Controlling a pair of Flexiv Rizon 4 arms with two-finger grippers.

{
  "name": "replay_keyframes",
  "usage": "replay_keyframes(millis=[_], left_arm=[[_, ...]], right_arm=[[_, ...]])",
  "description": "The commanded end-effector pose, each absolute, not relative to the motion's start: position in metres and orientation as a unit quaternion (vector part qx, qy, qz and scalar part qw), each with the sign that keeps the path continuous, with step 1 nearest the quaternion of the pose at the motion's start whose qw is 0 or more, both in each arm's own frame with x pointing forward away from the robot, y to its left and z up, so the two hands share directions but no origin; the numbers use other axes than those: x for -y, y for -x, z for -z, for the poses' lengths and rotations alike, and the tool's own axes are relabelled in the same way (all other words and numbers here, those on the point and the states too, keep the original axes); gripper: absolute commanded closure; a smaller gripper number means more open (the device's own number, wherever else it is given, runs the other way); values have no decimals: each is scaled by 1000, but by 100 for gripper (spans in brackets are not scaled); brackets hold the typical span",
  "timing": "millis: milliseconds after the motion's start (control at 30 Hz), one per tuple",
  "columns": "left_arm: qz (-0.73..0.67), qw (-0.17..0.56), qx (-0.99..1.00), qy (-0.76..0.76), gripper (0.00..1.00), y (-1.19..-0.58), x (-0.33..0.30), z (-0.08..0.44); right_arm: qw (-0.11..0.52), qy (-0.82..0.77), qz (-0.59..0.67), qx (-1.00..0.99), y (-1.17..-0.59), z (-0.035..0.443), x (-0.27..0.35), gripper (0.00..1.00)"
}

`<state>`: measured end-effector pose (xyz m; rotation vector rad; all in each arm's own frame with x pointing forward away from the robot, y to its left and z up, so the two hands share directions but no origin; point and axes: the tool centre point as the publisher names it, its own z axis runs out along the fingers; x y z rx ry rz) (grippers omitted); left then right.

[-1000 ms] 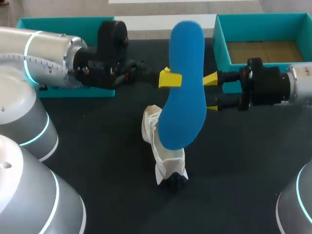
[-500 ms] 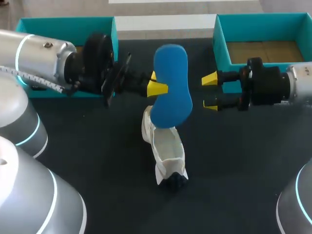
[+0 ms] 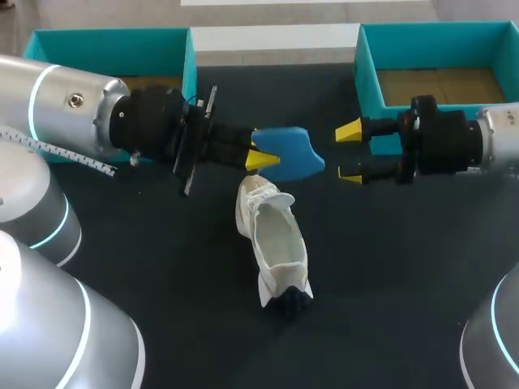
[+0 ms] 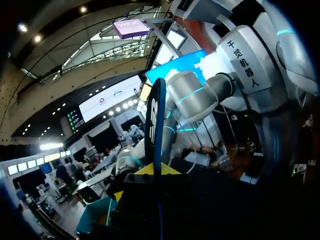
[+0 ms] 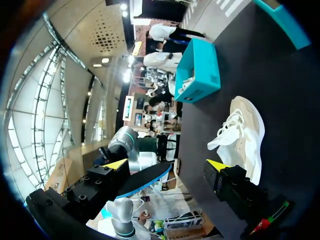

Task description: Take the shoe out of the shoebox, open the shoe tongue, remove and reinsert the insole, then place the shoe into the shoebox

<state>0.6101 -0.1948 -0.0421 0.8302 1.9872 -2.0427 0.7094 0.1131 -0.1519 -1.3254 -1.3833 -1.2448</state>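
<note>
A white shoe (image 3: 272,239) lies on the black table with its opening upward. Just above its far end, my left gripper (image 3: 261,154) is shut on a blue insole (image 3: 290,154), held nearly upright. In the left wrist view the insole (image 4: 156,120) shows edge-on, clamped between the fingers of the left gripper (image 4: 159,172). My right gripper (image 3: 350,152) stands open a little to the right of the insole, touching nothing. From the right gripper (image 5: 167,165) I see the insole (image 5: 145,181) ahead between its tips and the shoe (image 5: 245,135) on the table beside it.
A teal shoebox (image 3: 366,73) with a brown cardboard floor stands at the back right, behind my right arm. A second teal box (image 3: 113,40) stands at the back left, partly hidden by my left arm; it also shows as the box (image 5: 197,70) beyond the shoe.
My left arm has turned the insole from broad face toward the head camera to nearly upright, lowering it to the left toward the shoe's far end. The right arm and the shoe have kept still.
</note>
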Motion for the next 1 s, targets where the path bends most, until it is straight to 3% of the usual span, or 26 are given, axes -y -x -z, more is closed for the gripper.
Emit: replay_keyframes(millis=[33, 200, 567, 1000], left_arm=[[685, 99, -661, -289, 100, -609, 193, 43], [658, 131, -654, -349, 100, -608, 187, 49], [583, 318, -560, -496, 100, -607, 175, 73], [559, 321, -554, -527, 100, -606, 173, 79]], right_arm=[[415, 528, 496, 550, -709, 152, -115, 0], [415, 528, 496, 550, -709, 152, -115, 0], [415, 528, 496, 550, -709, 152, -115, 0], [415, 528, 496, 550, -709, 152, -115, 0]])
